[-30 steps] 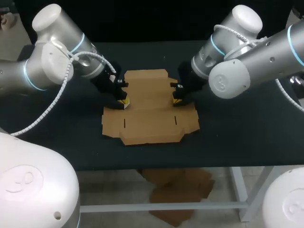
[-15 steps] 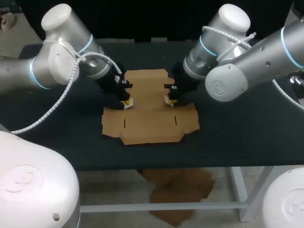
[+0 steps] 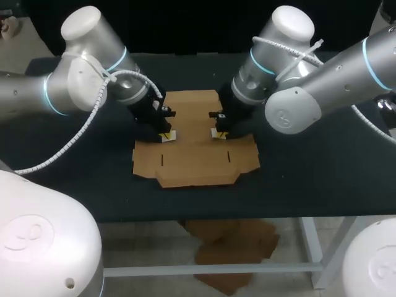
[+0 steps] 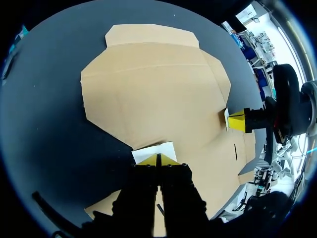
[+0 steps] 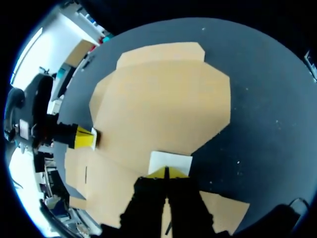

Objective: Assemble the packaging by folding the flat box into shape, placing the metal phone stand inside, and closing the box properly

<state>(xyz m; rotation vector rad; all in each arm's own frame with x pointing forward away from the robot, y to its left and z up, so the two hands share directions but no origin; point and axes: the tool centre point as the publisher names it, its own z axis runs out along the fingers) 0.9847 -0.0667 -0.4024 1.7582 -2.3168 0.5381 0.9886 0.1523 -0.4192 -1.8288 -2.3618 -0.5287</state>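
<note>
Both the left fingers [image 4: 149, 160] and the right fingers [image 5: 157, 173] are pressing together, each pair of yellow tips closed with only a thin seam showing between them and nothing pinched. The left fingers are leaning against a small side flap [image 4: 154, 150] that is standing raised and pale-faced at one side of the flat box [image 4: 153, 94]. The right fingers are touching the opposite flap [image 5: 170, 162], which is standing raised the same way. The flat box is lying unfolded near the middle of the dark table [image 3: 309, 167], its broad panels spreading out ahead of both pairs of tips. The two arms are facing each other across the cardboard.
</note>
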